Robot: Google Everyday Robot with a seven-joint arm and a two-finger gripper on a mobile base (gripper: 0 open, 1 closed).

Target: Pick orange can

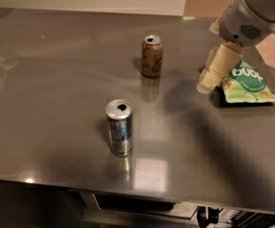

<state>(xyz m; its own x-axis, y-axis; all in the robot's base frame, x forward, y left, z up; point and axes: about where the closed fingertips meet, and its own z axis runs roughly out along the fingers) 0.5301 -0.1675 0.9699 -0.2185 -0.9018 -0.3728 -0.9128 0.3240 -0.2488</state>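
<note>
At the front of the steel table (42, 141), a silver and blue can (120, 127) is standing upright, its opened top facing up. Farther back and slightly to the right, I am seeing the orange can (152, 56) standing upright on the bare tabletop, well apart from the silver and blue can, with its pull-tab opening showing on the silver top. To the right of the orange can and apart from it, the gripper (209, 81) is hanging tilted over the table, its cream tip pointing down and left, just beside a green snack bag (247, 82) that is lying flat. I cannot tell whether the gripper is wide or narrow. Farthest back, the white wrist housing (251, 13) is filling the upper right corner.
</note>
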